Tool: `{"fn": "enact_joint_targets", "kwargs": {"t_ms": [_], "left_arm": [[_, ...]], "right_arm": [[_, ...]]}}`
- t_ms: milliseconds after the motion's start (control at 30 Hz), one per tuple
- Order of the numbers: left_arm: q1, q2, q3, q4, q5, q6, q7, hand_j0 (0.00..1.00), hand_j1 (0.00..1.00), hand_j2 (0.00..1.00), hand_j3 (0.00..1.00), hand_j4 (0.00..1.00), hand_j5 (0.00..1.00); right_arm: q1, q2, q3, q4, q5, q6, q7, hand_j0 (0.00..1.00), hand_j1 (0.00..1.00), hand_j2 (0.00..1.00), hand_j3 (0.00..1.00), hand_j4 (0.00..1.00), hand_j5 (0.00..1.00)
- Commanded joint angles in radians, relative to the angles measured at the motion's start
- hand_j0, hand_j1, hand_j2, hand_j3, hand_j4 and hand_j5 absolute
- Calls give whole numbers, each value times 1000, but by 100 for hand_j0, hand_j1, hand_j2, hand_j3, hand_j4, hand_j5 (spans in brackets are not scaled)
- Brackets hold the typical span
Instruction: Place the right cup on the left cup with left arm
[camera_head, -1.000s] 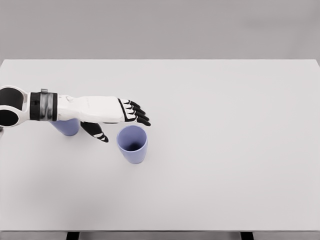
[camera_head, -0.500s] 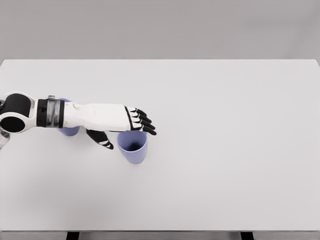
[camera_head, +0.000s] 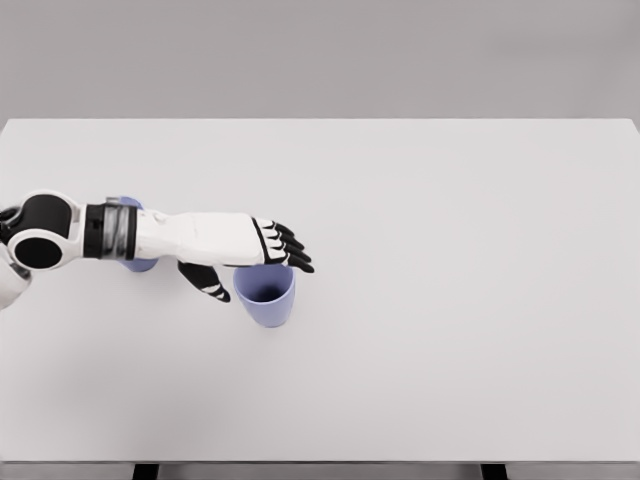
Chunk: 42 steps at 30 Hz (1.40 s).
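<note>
The left hand (camera_head: 250, 255) has come lower and nearer over the last second. A second ago it hung just far-left of the right cup (camera_head: 265, 294); now its fingers (camera_head: 285, 246) lie across the cup's far rim and its thumb (camera_head: 207, 281) reaches down on the cup's left side. The fingers are stretched out and the thumb stands apart from them, so the hand is spread and clamped on nothing. Whether the fingers touch the rim I cannot tell.

The right cup stands upright on the desk (camera_head: 450, 250), mouth up, in the same spot as before. The left cup (camera_head: 133, 262) is almost wholly hidden under the forearm; only slivers of blue show near the wrist band. It also looks unmoved.

By my reading, the arm has finished its approach and is settling into a grasp. The cup sits between thumb and fingers, which is the right place for closing. What the next move likely calls for is curling the fingers round the wall. The stacking itself is not yet begun.

The right arm is out of view.
</note>
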Motion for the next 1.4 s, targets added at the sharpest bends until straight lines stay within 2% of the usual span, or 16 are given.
{"fn": "enact_joint_targets", "kwargs": {"t_ms": [0, 33, 267, 333, 400, 533, 600, 633, 867, 1000, 1100, 1367], "left_arm": [[0, -8, 1, 2, 4, 2, -1, 100, 100, 100, 100, 100, 100], [0, -10, 4, 2, -28, 2, -1, 100, 100, 100, 100, 100, 100], [15, -31, 3, 25, -50, 2, 1, 100, 100, 100, 100, 100, 100], [17, -31, 3, 27, -50, 2, 2, 80, 80, 80, 80, 80, 80], [20, -31, 4, 27, -47, 2, 13, 67, 67, 67, 67, 67, 67], [29, -24, 9, 25, -45, 2, 19, 63, 63, 63, 63, 63, 63], [32, -18, 44, 24, -28, 2, 22, 63, 63, 63, 63, 63, 63], [37, -16, 70, 19, -4, 2, 22, 61, 61, 61, 61, 61, 61], [40, 44, 72, 15, 102, 2, 21, 58, 58, 58, 58, 58, 58], [35, 99, 70, 15, 222, 2, 19, 58, 58, 58, 58, 58, 58], [28, 131, 70, 15, 277, 2, 19, 58, 58, 58, 58, 58, 58], [-51, 232, 69, 16, 374, 2, 18, 57, 57, 57, 57, 57, 57]], "right_arm": [[0, 0, 0, 0, 0, 0, 0, 100, 100, 100, 100, 100, 100], [0, 0, 0, 0, 0, 0, 1, 100, 100, 100, 100, 100, 100], [0, 0, 0, 0, 0, 0, 0, 100, 100, 100, 100, 100, 100], [0, 0, 0, 0, 0, 0, 0, 100, 100, 100, 100, 100, 100], [0, 0, 0, 0, 0, 0, 0, 100, 100, 100, 100, 100, 100], [0, 0, 0, 0, 0, 0, 1, 100, 100, 100, 100, 100, 100], [0, 0, 0, 0, 0, 0, 0, 100, 100, 100, 100, 100, 100], [0, 0, 0, 0, 0, 0, 0, 100, 100, 100, 100, 100, 100], [0, 0, 0, 0, 0, 0, 0, 100, 100, 100, 100, 100, 100], [0, 0, 0, 0, 0, 0, 0, 100, 100, 100, 100, 100, 100], [0, 0, 0, 0, 0, 0, 0, 100, 100, 100, 100, 100, 100], [0, 0, 0, 0, 0, 0, 0, 100, 100, 100, 100, 100, 100]]}}
